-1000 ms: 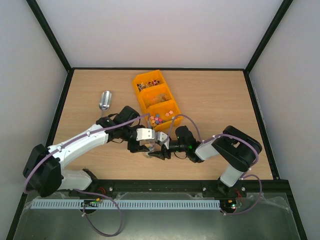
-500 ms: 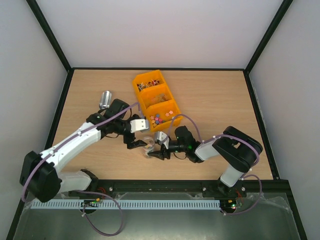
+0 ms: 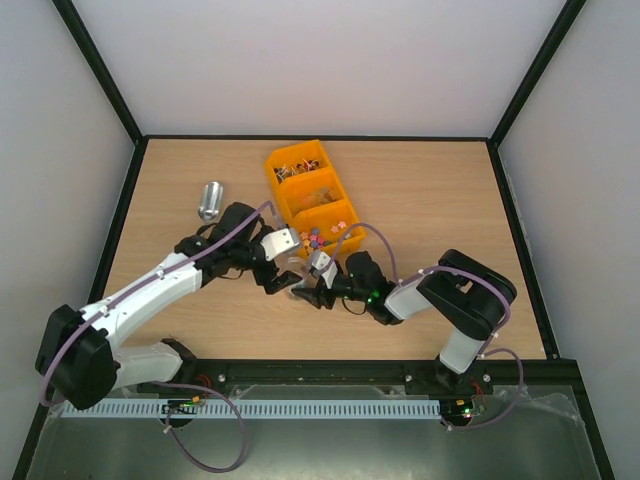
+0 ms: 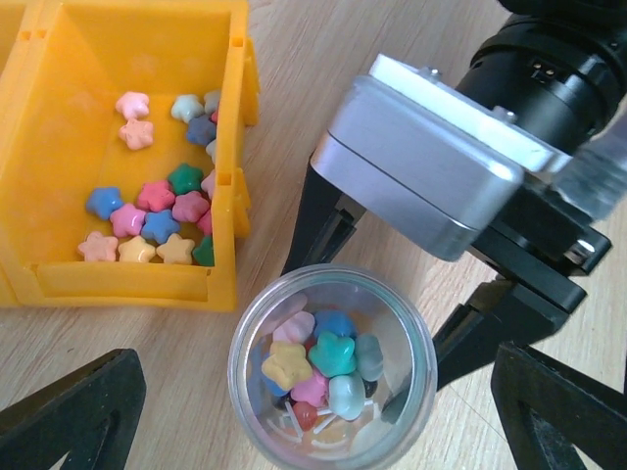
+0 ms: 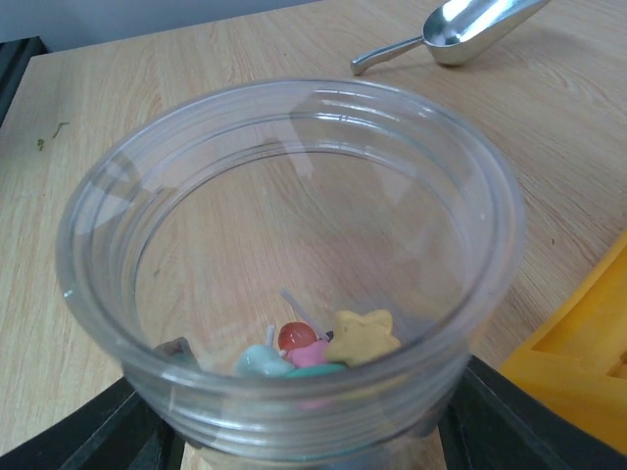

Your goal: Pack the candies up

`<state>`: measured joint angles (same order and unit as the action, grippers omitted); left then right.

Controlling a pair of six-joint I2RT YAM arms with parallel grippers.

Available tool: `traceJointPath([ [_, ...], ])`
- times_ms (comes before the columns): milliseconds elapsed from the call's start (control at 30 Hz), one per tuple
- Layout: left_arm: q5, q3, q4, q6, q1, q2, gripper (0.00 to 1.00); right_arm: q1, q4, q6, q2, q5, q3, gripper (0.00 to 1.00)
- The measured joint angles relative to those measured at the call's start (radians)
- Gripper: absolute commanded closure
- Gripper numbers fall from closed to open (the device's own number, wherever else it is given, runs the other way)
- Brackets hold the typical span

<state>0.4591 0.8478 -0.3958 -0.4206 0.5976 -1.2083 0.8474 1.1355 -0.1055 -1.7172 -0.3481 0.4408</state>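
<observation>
Most candies [image 4: 147, 211] lay in the yellow bin's [image 4: 127, 286] near compartment, just far-right of the clear jar [image 4: 331, 377]; the right gripper [image 5: 309, 436] clasped that jar, a few sweets inside; the left gripper [image 4: 313, 416] hung spread and empty above it.

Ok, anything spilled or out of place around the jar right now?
Nothing spilled. The candies lie in the yellow bin or the clear jar, which the right tool grips. Only oddity: a small greenish speck on the table beyond the jar, in the right wrist view.
</observation>
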Motion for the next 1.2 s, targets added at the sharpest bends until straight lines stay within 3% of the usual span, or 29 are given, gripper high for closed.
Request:
traceJointPath([
  [400,-0.085,-0.001,0.047,0.064,0.043,-0.087,0.08,0.006,0.002,0.009,-0.011,0.037,0.013,0.74],
  [767,-0.112,0.000,0.042,0.055,0.054,-0.113,0.35,0.006,0.000,0.007,-0.013,0.038,0.017,0.75],
  [1033,-0.051,0.000,-0.011,-0.057,0.054,-0.102,0.38,0.002,-0.019,-0.039,0.000,-0.045,0.008,0.75],
  [1200,0.048,0.000,-0.092,-0.232,0.054,-0.094,0.36,-0.003,-0.075,-0.103,0.031,-0.162,-0.003,0.75],
])
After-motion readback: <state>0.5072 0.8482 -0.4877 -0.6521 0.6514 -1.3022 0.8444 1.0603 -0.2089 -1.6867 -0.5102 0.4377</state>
